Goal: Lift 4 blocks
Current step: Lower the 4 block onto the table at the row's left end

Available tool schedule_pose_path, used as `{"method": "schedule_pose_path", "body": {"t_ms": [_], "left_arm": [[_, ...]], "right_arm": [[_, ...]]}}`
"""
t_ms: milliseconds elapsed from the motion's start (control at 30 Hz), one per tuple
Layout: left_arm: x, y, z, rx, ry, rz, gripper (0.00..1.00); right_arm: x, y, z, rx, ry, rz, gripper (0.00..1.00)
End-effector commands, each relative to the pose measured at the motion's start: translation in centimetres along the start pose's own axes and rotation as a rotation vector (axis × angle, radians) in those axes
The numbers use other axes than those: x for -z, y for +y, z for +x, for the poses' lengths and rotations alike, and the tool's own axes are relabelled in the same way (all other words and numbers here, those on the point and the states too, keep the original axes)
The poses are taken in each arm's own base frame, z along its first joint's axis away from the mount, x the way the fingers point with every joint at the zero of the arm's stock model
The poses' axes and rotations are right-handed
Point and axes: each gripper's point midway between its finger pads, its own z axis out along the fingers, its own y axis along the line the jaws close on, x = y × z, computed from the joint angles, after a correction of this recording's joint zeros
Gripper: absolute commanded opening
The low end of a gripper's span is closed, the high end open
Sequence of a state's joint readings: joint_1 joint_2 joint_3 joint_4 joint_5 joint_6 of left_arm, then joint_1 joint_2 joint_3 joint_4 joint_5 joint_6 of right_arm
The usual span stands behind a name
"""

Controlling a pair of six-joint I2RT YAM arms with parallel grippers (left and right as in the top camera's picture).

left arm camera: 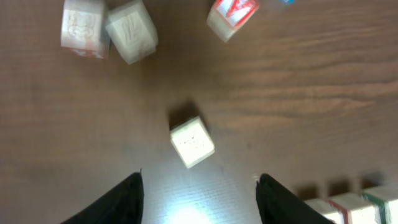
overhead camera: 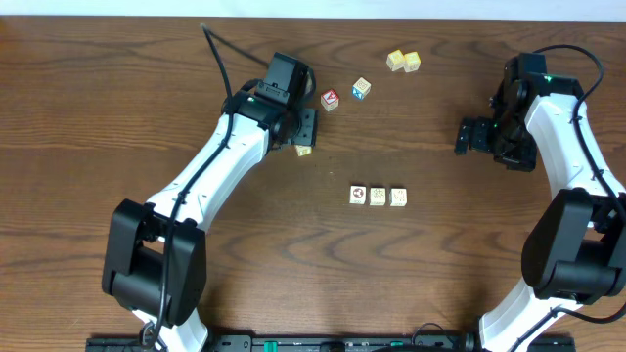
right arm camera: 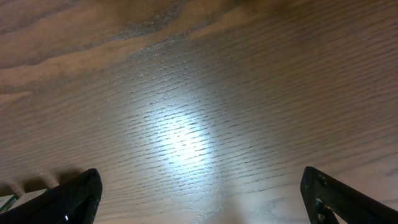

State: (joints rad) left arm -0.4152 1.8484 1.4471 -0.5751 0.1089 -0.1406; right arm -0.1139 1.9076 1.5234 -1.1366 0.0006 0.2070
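Observation:
A cream-white block (overhead camera: pixel 304 150) lies free on the table just below my left gripper (overhead camera: pixel 307 129). In the left wrist view that block (left arm camera: pixel 193 142) rests tilted ahead of the open gripper (left arm camera: pixel 199 179), touching neither black finger (left arm camera: pixel 124 199). Three more blocks (overhead camera: pixel 378 197) stand in a tight row at mid-table; they show at the lower right edge (left arm camera: pixel 351 206) of the left wrist view. My right gripper (overhead camera: pixel 458 136) hangs open at the right, with only bare wood between its fingers (right arm camera: pixel 200 177).
A red-faced cube (overhead camera: pixel 330 99) and a blue-faced cube (overhead camera: pixel 362 89) lie right of my left gripper. Two pale yellow cubes (overhead camera: pixel 403 62) sit at the back. The left wrist view shows the red cube (left arm camera: pixel 233 15) and two other cubes (left arm camera: pixel 106 28) along its top.

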Motion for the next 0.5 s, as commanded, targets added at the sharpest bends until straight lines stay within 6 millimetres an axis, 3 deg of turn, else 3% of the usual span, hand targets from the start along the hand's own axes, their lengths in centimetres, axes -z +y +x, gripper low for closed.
{"method": "schedule_pose_path", "body": {"t_ms": [0, 300, 467], "left_arm": [[-1.7, 0.4, 0.1, -0.259, 0.006, -0.017, 0.6], [-4.8, 1.3, 1.6, -0.659, 0.081, -0.029, 0.6], [-6.1, 1.8, 2.7, -0.762, 0.13, -0.029, 0.61]], "right_arm": [[0.3, -0.2, -0.4, 0.008, -0.014, 0.007, 0.99], [0.3, -0.2, -0.4, 0.008, -0.014, 0.007, 0.99], [0.3, -0.2, -0.4, 0.008, -0.014, 0.007, 0.99]]}}
